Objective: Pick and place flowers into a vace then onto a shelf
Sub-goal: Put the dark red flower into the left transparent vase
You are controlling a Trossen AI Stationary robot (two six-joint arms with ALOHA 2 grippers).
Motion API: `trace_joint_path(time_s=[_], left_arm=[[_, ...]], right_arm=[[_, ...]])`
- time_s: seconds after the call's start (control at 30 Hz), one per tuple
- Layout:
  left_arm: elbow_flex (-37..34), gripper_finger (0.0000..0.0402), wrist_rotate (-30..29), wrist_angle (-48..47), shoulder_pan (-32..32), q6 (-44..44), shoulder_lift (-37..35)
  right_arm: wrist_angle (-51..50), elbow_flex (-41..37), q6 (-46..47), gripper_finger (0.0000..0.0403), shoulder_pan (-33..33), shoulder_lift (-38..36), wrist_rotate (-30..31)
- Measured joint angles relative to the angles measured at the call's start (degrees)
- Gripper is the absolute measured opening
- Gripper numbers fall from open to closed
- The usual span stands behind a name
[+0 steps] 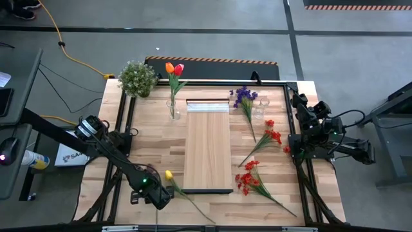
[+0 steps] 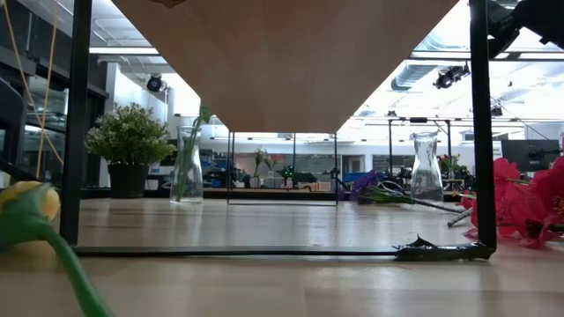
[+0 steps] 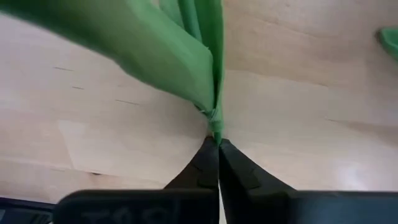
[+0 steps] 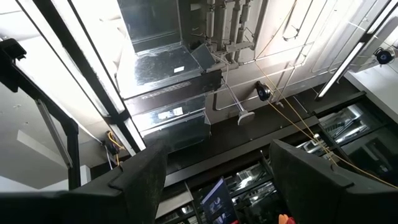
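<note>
A yellow tulip [image 1: 168,174] lies on the wooden table near its front left, its long green stem [image 1: 193,205] running toward the front edge. My left gripper [image 1: 168,191] points down at it and is shut on the stem. A glass vase [image 1: 174,109] at the back holds an orange and a red tulip. An empty vase [image 1: 261,106], a purple sprig [image 1: 244,96] and red sprays [image 1: 269,136] lie to the right of the shelf [image 1: 207,145]. My right gripper [image 4: 217,180] stands open at the right edge, pointing up into the room. My left gripper pinches the tulip's green stem [image 3: 215,129] between its two fingertips [image 3: 205,163], where a broad leaf [image 3: 155,46] branches off. The fingers come from above, pointing steeply down. The yellow head [image 2: 26,207] and the stem [image 2: 79,273] are low at the tabletop.
A bushy potted plant [image 1: 137,77] stands at the back left corner. A black frame [image 1: 125,122] runs along the table's edges. The shelf sits raised in the middle, its underside [image 2: 282,62] over the low camera. More red sprays [image 1: 252,180] lie at the front right.
</note>
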Motion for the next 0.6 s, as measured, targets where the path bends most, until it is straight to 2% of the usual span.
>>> trace_joint_path(time_s=[0.1,0.43,0.6], left_arm=[[0.0,0.0018,0.01,-0.21,0.0,0.0,0.0],[0.29,0.0018,-1.2,-0.85,0.0,-0.04,0.0],[4.64,0.0018,-2.21,-9.76,-0.07,0.0,0.42]], right_arm=[[0.0,-0.02,0.0,0.0271,0.01,0.0,0.0],[0.0,-0.02,0.0,0.0271,0.02,0.0,0.02],[0.02,0.0,0.0,0.0272,0.02,0.0,0.02]])
